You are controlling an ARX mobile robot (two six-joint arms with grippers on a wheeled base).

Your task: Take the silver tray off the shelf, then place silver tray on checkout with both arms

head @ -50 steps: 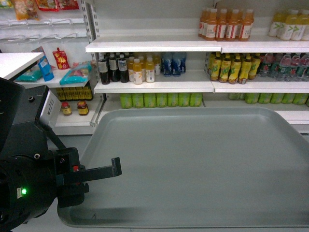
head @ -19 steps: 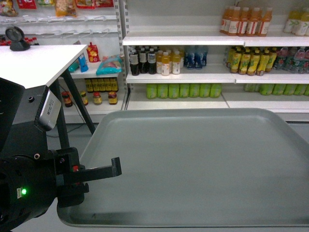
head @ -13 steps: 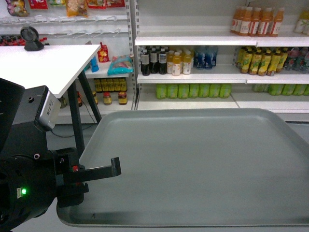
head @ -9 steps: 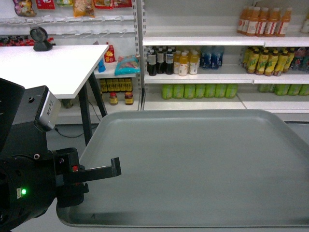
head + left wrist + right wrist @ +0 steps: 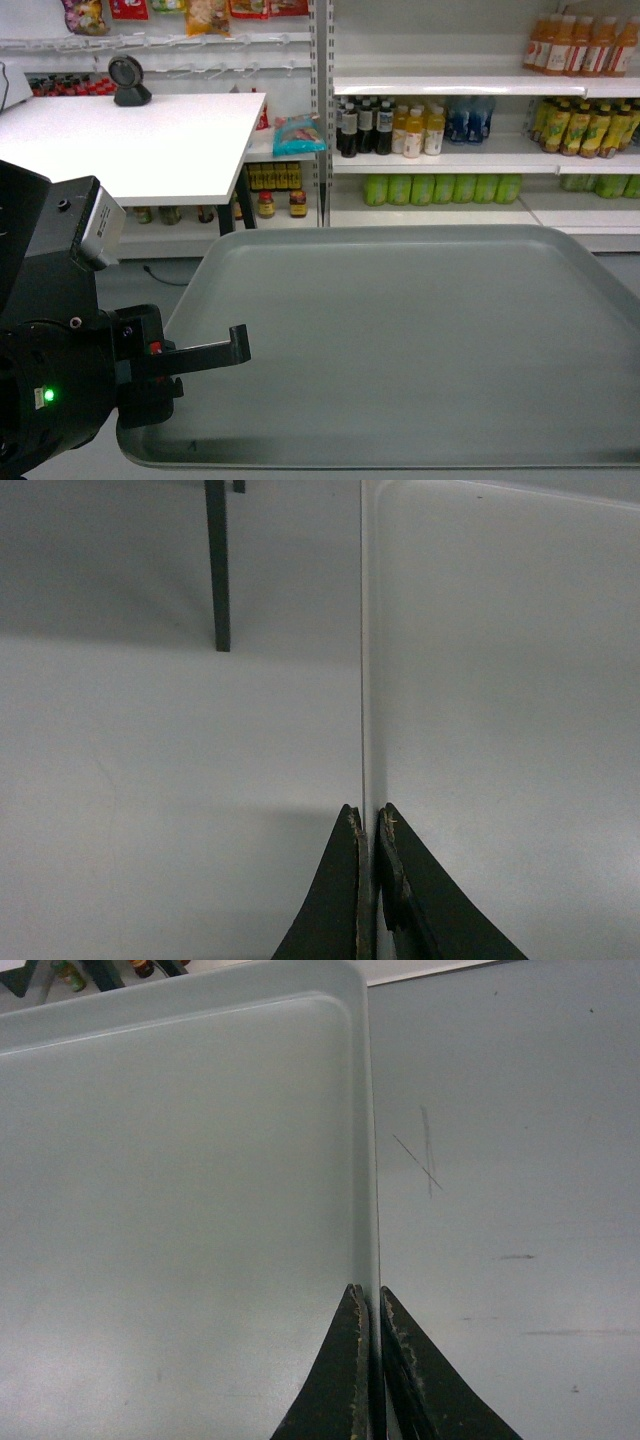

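— Sliding rightward across the head view since the earlier frames, the bottle shelves have given way to the checkout (image 5: 150, 140), which now fills the far left with its black scanner (image 5: 130, 80) on top; the silver tray (image 5: 400, 340) has kept exactly its place in front of the camera, so I judge the base is turning while the arms hold still.

— Why is it carried so flat and close?

— Each side is pinched at the rim; the left gripper (image 5: 367, 880) has its two fingers nearly together with the tray's left edge standing between them, and the right gripper (image 5: 368, 1360) does the same on the right edge; a grip on both sides keeps a broad flat sheet level and stops it swinging.

— So where is the tray now?

— Off the shelf, held in the air over the grey floor (image 5: 500, 1160); one table leg (image 5: 217, 565) shows beyond it in the left wrist view; it lies near the checkout but not over it, well apart from the top.

— And the upper finger (image 5: 205, 352) seen from the head camera?

— It lies over the near left part of the tray, above the rim, which fits the pinch; the right arm is outside that view.
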